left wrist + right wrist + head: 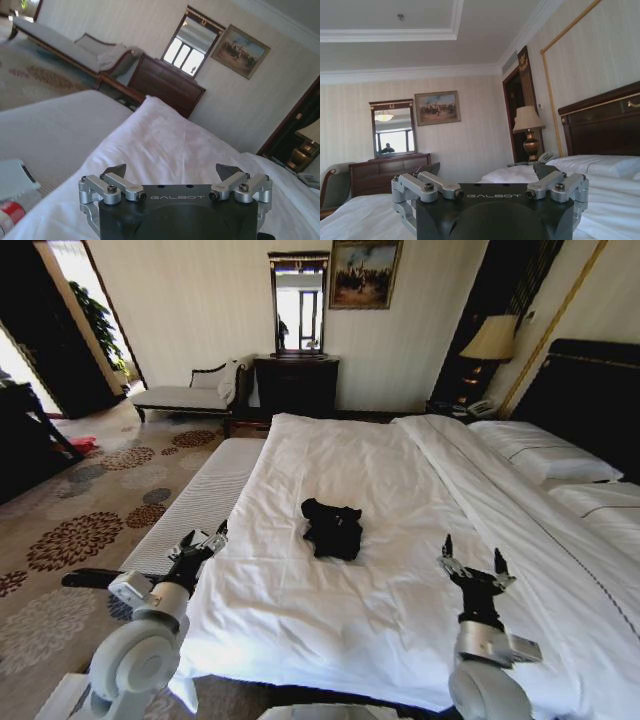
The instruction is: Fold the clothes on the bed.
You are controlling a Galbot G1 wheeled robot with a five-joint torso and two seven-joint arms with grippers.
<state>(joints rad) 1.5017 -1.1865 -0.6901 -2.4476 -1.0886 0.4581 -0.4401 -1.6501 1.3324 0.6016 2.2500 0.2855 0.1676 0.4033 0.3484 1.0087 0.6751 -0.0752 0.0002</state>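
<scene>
Two open grippers flanking T-shirt (333, 528)

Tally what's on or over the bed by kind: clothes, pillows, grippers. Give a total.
Black T-shirt, crumpled mid-bed: 1
White pillows by the headboard: 2
Grippers, both open over the near edge, left gripper and right gripper: 2
Total: 5

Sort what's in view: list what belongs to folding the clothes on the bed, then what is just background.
Job:
black T-shirt, crumpled mid-bed
bed
left hand, open, at the bed's left edge
right hand, open, over the near duvet

Background:
chaise
dresser
mirror
painting
lamp
pillows
</scene>
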